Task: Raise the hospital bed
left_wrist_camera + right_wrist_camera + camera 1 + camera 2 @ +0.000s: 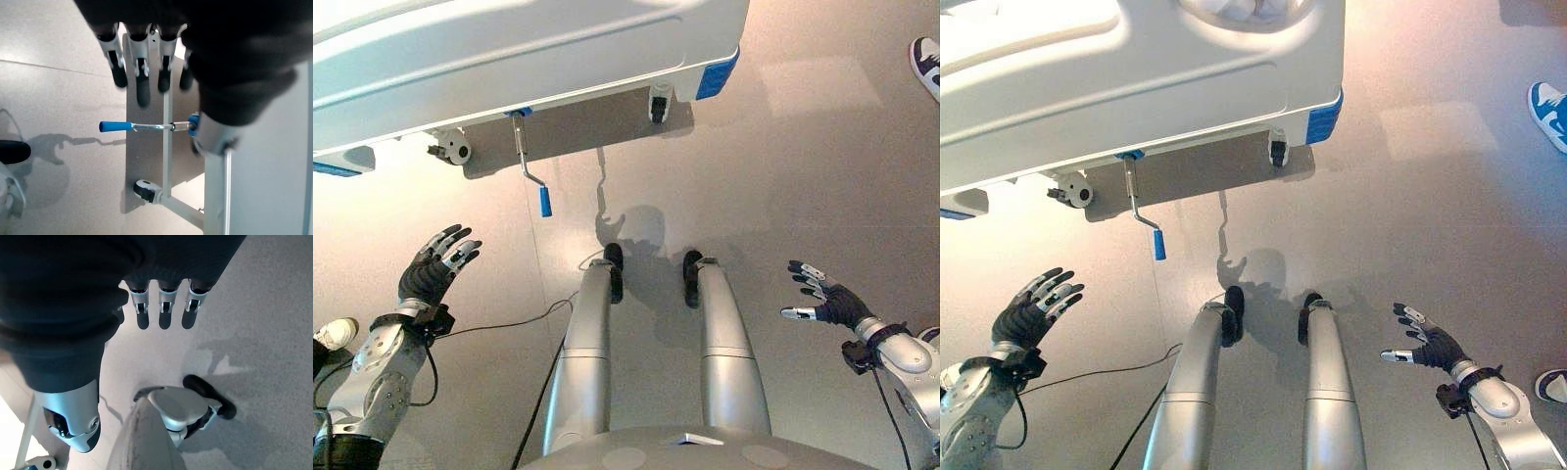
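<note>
Nearest, the left hand (435,266) and the right hand (822,299) hang over the grey floor (783,176) with fingers spread wide, holding nothing. Further away, the metal crank with a blue grip (545,201) sticks out under the white hospital bed (509,59), near a small caster wheel (456,147). I think the left hand should reach forward, close fully around the blue grip, and turn in steady circles.

Clinical or care-training room: white hospital bed (509,59) on castors (457,147), blue-handled crank (530,164) underneath, bare grey floor (803,176).
</note>
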